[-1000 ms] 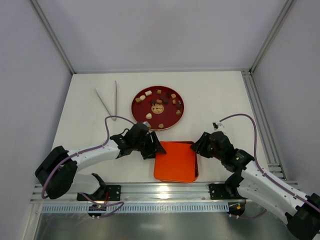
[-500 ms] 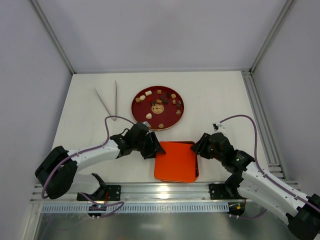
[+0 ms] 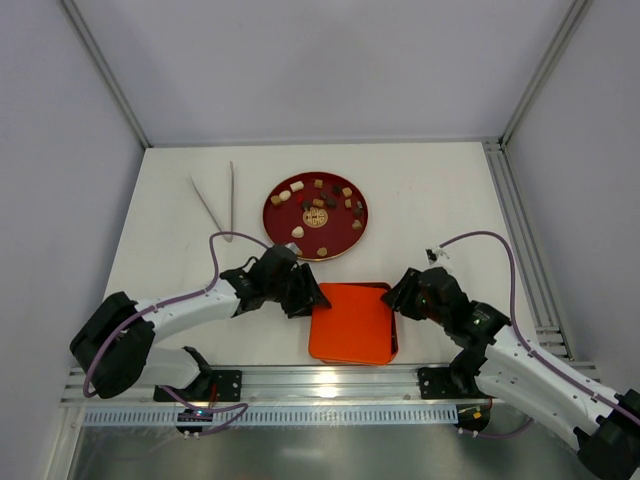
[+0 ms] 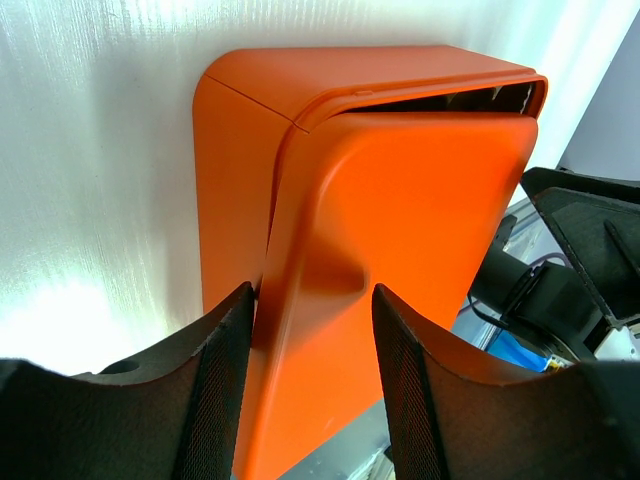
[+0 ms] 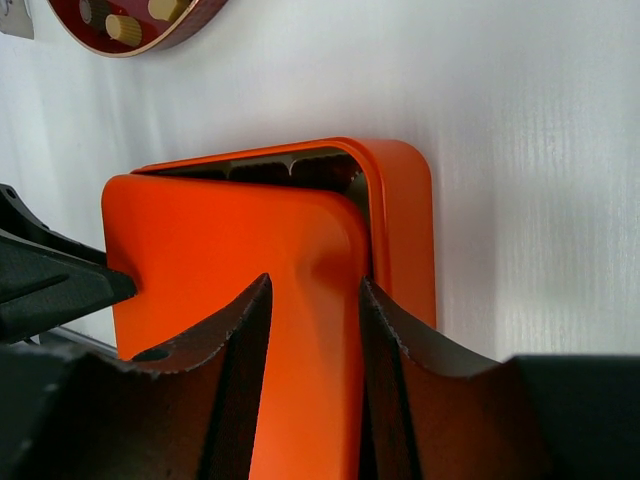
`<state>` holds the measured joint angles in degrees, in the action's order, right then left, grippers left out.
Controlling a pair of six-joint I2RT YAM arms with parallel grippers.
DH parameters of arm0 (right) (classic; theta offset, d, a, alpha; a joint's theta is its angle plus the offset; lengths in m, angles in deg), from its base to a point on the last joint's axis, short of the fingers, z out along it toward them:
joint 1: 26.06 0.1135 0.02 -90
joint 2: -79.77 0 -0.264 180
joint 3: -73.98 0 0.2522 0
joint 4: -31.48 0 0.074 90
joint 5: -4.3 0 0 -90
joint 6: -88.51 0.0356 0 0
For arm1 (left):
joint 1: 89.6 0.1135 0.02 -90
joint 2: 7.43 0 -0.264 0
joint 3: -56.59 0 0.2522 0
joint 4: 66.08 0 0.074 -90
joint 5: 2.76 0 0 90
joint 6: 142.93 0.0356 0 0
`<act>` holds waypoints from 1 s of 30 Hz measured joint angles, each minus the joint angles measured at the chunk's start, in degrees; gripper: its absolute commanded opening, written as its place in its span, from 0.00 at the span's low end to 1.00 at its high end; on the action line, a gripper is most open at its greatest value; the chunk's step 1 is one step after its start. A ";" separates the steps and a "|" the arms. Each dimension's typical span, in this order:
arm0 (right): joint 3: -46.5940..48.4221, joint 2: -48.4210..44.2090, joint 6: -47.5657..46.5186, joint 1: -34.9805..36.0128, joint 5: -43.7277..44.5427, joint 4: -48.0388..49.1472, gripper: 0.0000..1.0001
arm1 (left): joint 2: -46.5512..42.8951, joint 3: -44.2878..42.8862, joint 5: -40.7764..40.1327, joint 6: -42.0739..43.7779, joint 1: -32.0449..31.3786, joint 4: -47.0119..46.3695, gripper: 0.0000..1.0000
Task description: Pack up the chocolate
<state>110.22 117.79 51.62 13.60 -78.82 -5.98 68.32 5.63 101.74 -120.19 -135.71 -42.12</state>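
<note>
The chocolate (image 3: 316, 200), several cream and brown pieces, lies on a dark red round plate (image 3: 268, 205) at the table's middle. An orange-red lid (image 3: 350, 322) sits tilted over the orange-red tray (image 3: 391, 335) near the front edge. My left gripper (image 3: 312, 298) is shut on the lid's left edge, and the lid (image 4: 400, 230) stands raised off the tray (image 4: 230, 200) between its jaws (image 4: 312, 290). My right gripper (image 3: 393, 298) is shut on the lid's right edge (image 5: 220, 250), its jaws (image 5: 315, 285) over the tray's rim (image 5: 405, 220). The tray's grid is mostly hidden.
Metal tweezers (image 3: 218, 200) lie at the back left of the plate. The plate with chocolate (image 5: 122, 26) shows at the top left of the right wrist view. White walls enclose the table, and a metal rail runs along its right side (image 3: 520, 230).
Almost nothing. My right wrist has crept slightly toward the lid. The lid and my left arm stand as before.
</note>
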 measured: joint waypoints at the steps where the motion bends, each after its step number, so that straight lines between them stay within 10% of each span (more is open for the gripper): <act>1: -0.09 -0.13 0.04 0.04 0.04 -0.17 0.43 | 0.00 0.00 0.02 0.00 0.00 0.00 0.50; 30: 0.74 5.31 0.17 1.53 0.98 1.03 0.47 | 1.38 -3.04 0.07 0.52 0.02 4.04 0.51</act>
<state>110.96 123.10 51.79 15.13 -77.84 -4.95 69.69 2.60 101.81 -119.67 -135.69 -38.08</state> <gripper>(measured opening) 0.475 0.513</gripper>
